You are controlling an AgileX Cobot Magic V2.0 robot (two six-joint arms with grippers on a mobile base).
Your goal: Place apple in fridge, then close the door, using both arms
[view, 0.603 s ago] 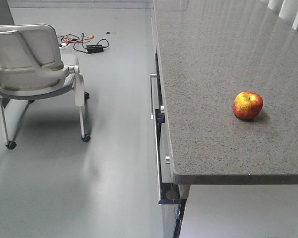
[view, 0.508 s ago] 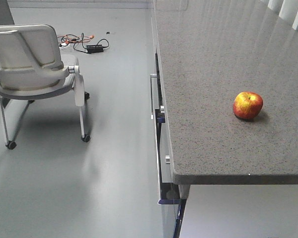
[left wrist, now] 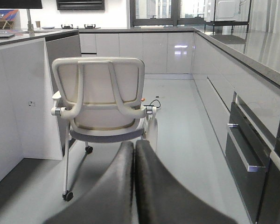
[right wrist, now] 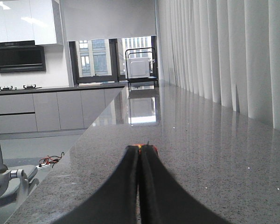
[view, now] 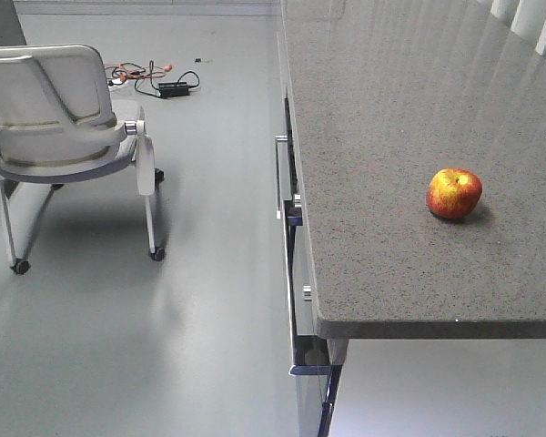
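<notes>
The apple (view: 454, 193) sits on the speckled grey countertop (view: 391, 100), at about 3 o'clock in the front view, near the counter's front right part, with nothing touching it. No fridge or door shows in any view, so judging by this, the task is at its very start. The pick-up, the carry to the fridge, the placing and the door closing are all left to do.

The right gripper (right wrist: 139, 149) has its fingers pressed together and empty. It points along the countertop, and a red-orange sliver at 12 o'clock just over its tips is probably the apple ahead.

The left gripper (left wrist: 134, 143) is likewise pressed together, holding nothing, aimed at a white chair (left wrist: 99, 100) over the floor, well apart from the fruit.
</notes>
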